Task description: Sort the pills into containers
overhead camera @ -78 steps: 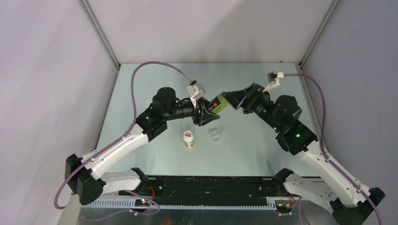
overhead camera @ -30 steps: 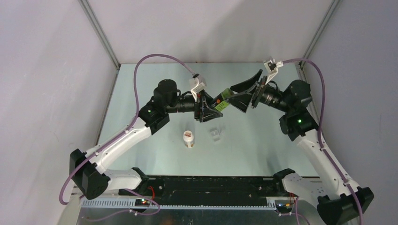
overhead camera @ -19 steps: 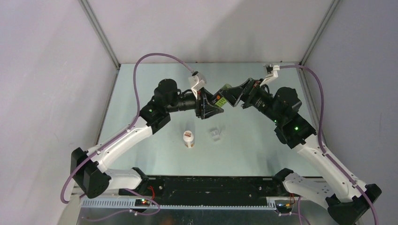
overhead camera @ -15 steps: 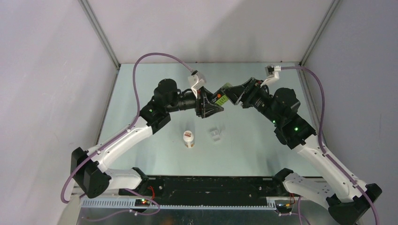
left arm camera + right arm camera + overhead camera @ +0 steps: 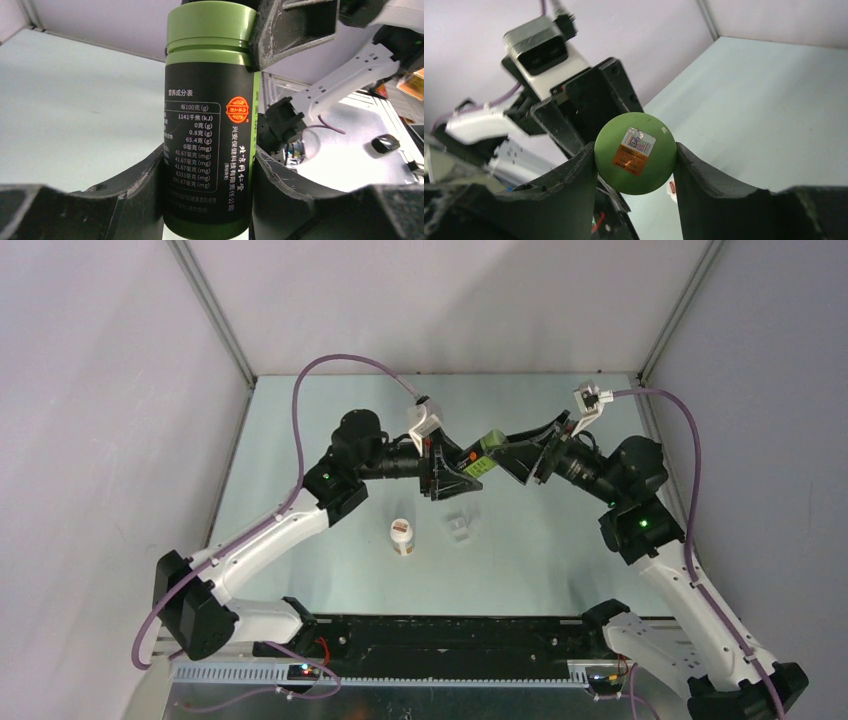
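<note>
From above: green bottle [image 5: 480, 452] up off the table [image 5: 540, 540], lying crosswise between the two arms. Left gripper [image 5: 466, 466] clamped on its dark body, right gripper [image 5: 508, 452] closed round the cap [image 5: 493, 442], most of that cap lost behind black fingers. Down on the table, pill box [image 5: 460, 525] toward the front middle, below the held bottle and apart from both grippers, with a small white bottle [image 5: 401, 536] upright just to its left. Box too small and pale here to count compartments or tell what lies inside. From the left wrist: bottle upright in frame, fine-print label toward the lens, base just above the lower edge. Left fingers [image 5: 142, 182] pressed to either side of the body, one right finger [image 5: 292, 25] hard against the cap, the other out of sight. Pill box not in this view. From the right wrist: round cap top seen end-on with a small sticker, fingers touching it left and right, bottle body hidden behind it. Left gripper beyond, partly masked. White-and-red scrap [image 5: 672, 187] just under the cap, too cut off to name.
</note>
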`<state>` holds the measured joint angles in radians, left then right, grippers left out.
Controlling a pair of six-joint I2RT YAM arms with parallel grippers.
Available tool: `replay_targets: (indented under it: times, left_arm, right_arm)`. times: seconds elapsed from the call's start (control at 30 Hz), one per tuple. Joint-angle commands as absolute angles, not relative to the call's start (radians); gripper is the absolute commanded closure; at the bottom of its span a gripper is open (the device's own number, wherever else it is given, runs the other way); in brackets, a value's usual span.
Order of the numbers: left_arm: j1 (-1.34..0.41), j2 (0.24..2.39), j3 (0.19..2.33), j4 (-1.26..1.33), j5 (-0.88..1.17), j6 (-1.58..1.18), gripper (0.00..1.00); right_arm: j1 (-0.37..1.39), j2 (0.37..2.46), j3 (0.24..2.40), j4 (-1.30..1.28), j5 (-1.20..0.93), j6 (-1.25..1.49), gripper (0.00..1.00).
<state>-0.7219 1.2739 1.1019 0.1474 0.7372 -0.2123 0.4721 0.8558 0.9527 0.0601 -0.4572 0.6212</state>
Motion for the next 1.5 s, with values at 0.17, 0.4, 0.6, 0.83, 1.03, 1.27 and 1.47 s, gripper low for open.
replay_targets:
  times: [0.17, 0.4, 0.6, 0.83, 1.03, 1.27, 1.47]
  left_arm:
    - [-0.708, 1.244, 1.073, 0.188, 0.832, -0.232, 1.00]
    - [-0.708, 1.265, 1.084, 0.197, 0.818, -0.222, 1.00]
    - [-0.709, 1.267, 1.072, 0.217, 0.759, -0.237, 1.00]
    - [-0.708, 1.250, 1.049, 0.255, 0.716, -0.255, 1.00]
    - [-0.708, 1.247, 1.048, 0.240, 0.726, -0.259, 1.00]
    - [-0.708, 1.239, 1.041, 0.191, 0.849, -0.246, 1.00]
    - [-0.708, 1.234, 1.040, 0.146, 1.006, -0.223, 1.00]
  right_arm:
    - [0.370, 0.849, 0.956, 0.172, -0.843, 0.410, 0.14]
    - [0.558, 0.850, 0.963, 0.043, -0.217, 0.618, 0.01]
    - [0.628, 0.850, 0.963, -0.067, -0.026, 0.815, 0.11]
    - [0.638, 0.821, 0.951, -0.093, 0.034, 0.912, 0.48]
    - [0.618, 0.798, 0.942, -0.043, -0.082, 0.807, 0.86]
    - [0.434, 0.805, 0.934, 0.080, -0.708, 0.531, 0.99]
    - [0.375, 0.831, 0.936, 0.183, -1.143, 0.391, 1.00]
